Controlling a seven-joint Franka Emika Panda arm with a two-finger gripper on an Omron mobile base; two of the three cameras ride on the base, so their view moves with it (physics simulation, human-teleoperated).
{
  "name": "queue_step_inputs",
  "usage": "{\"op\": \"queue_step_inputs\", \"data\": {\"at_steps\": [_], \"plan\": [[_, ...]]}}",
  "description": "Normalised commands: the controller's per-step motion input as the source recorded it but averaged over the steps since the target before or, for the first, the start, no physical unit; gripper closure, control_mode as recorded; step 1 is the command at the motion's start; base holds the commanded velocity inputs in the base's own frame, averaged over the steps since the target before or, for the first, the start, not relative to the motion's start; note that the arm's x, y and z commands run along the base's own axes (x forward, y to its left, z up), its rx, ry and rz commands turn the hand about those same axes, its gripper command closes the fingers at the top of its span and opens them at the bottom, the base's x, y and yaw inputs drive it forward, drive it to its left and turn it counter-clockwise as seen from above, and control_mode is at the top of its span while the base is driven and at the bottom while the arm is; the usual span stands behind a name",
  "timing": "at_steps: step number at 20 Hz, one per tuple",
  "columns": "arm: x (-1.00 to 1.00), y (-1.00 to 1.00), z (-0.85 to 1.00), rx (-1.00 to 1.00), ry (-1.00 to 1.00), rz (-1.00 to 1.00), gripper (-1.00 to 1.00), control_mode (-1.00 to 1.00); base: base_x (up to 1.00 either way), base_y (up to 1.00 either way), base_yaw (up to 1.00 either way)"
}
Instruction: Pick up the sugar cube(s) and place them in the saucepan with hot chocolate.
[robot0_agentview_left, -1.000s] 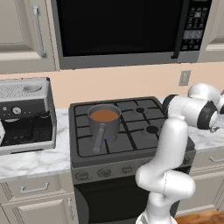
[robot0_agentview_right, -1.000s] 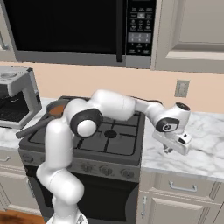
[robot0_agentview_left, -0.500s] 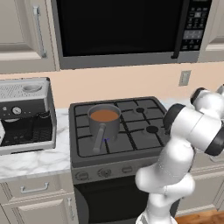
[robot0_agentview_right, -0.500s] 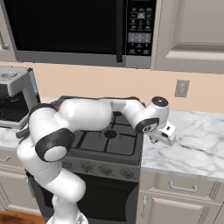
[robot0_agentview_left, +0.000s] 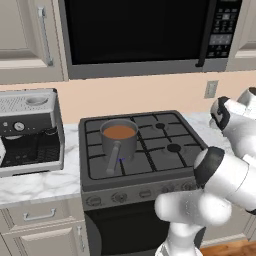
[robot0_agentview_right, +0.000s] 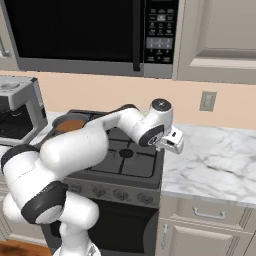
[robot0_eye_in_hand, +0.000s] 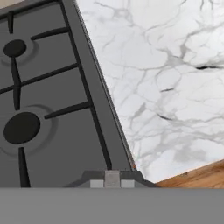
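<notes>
The saucepan with hot chocolate (robot0_agentview_left: 119, 137) stands on the stove's front left burner, its long handle pointing toward the front; in the right base view the saucepan (robot0_agentview_right: 71, 124) is partly behind my arm. My gripper (robot0_agentview_right: 175, 146) hovers over the seam between the stove's right edge and the marble counter. In the hand view my gripper (robot0_eye_in_hand: 112, 180) is shut on a small pale block, the sugar cube (robot0_eye_in_hand: 112, 177), above the right-hand burners and the counter edge.
The stove (robot0_agentview_left: 150, 165) has black grates. A coffee machine (robot0_agentview_left: 27, 130) sits on the left counter and a microwave (robot0_agentview_left: 140, 35) hangs above. The marble counter (robot0_agentview_right: 215, 160) runs to the right, with a wall outlet (robot0_agentview_right: 207, 101) behind it.
My arm has swung left, carrying the hand from over the right counter to the stove's right edge. The gripper stayed shut. The saucepan has not moved.
</notes>
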Motion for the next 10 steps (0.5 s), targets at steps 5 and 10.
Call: {"op": "queue_step_inputs", "data": {"at_steps": [5,10], "plan": [[-0.15,0.76,0.45,0.00,0.00,0.13,1.00,-1.00,0.00,0.00,0.00],[-0.11,0.82,0.35,0.00,0.00,0.15,1.00,-1.00,0.00,0.00,0.00]]}}
